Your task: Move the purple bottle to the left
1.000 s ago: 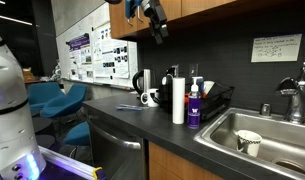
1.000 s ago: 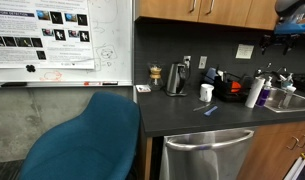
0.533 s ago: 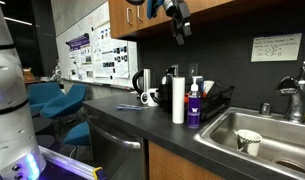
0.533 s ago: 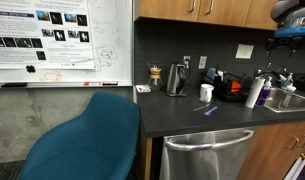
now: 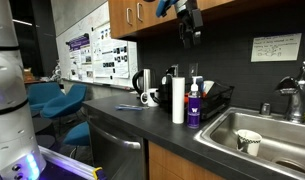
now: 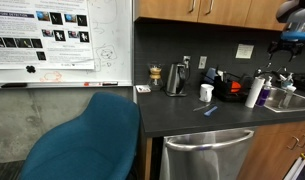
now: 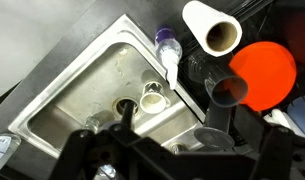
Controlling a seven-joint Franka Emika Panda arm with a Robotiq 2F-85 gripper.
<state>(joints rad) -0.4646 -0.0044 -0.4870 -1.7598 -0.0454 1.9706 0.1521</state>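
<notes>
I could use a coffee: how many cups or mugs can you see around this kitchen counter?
2. A white mug stands on the counter near the kettle; a pale cup sits in the sink. The cluttered dish rack may hide more.

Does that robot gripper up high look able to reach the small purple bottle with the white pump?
Probably yes: nothing stands between the gripper and the purple bottle, though a tall white paper-towel roll crowds one side.

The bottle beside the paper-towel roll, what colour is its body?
Purple; the bottle shows best in an exterior view.
</notes>
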